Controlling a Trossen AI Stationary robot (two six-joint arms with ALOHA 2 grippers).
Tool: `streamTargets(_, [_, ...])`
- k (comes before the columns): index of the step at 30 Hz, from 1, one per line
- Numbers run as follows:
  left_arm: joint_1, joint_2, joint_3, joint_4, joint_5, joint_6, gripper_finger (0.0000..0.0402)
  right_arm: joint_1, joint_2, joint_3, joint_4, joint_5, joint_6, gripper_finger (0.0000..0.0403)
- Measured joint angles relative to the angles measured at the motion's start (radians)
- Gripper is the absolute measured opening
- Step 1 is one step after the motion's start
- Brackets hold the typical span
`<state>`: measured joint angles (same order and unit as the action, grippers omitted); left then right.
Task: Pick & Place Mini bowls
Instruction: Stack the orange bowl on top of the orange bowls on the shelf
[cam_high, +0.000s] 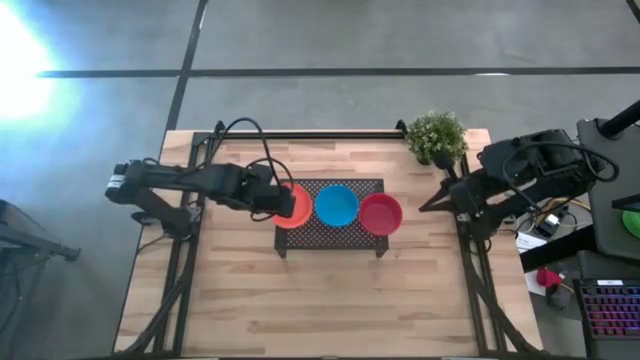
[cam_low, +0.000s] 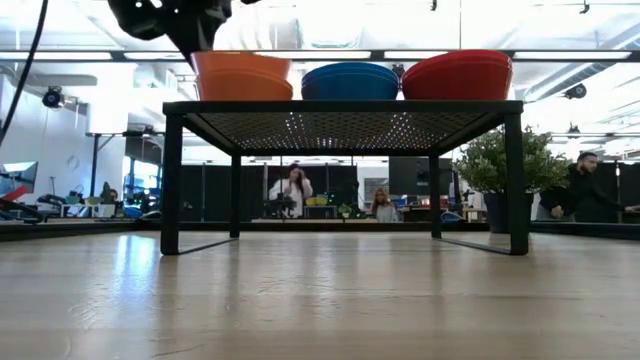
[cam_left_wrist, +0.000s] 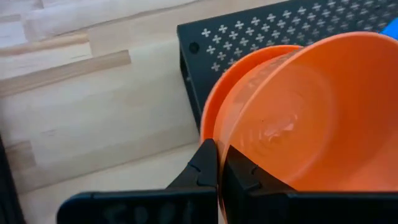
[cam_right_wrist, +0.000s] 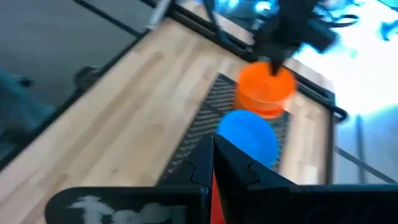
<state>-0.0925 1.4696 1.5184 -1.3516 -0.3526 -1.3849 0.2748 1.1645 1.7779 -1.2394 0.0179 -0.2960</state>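
The left gripper reaches in from the left side of the worktop and is pinched tight on the rim of an orange bowl. In the left wrist view, its two fingers are closed on the thin wall of that bowl, and a second orange bowl sits right under it. The top one is tilted a bit inside the lower one. Both look empty inside. From the low view the orange pair looks like one bowl nested in another, at the left end of the rack.

The rack is a dark mesh stand on four legs, near the middle of the worktop and a bit toward the back edge. Three colours stand on it in a row. Just right of the orange bowls is a blue bowl, in the middle of the rack. Next comes a red bowl at the right end, hanging a little over the rack's edge. The bowls sit close side by side. The blue bowl and the red bowl have nothing in them.

A small green plant stands near the back right corner of the worktop.

The right gripper waits by the right edge of the worktop, with its fingers close together and a bit of red showing between them.
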Motion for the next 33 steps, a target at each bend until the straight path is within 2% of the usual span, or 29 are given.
streamTargets(3, [0.001, 0.000, -0.017, 0.009, 0.001, 0.000, 0.0000, -0.001, 0.000, 0.000, 0.000, 0.038, 0.002, 0.0008])
streamTargets(10, [0.001, 0.000, -0.020, 0.019, 0.004, 0.004, 0.0011, 0.000, 0.000, 0.000, 0.000, 0.038, 0.002, 0.0008])
streamTargets(20, [0.001, 0.000, -0.020, 0.030, 0.005, 0.049, 0.0071, 0.000, 0.000, 0.000, -0.001, 0.038, 0.001, 0.0008])
streamTargets(27, [0.007, -0.010, -0.006, 0.036, 0.106, 0.051, 0.0108, 0.000, 0.000, 0.000, -0.001, 0.036, 0.001, 0.0008])
streamTargets(33, [0.010, -0.017, 0.032, 0.035, 0.109, 0.059, 0.0110, 0.000, 0.000, 0.000, -0.001, 0.036, -0.003, 0.0008])
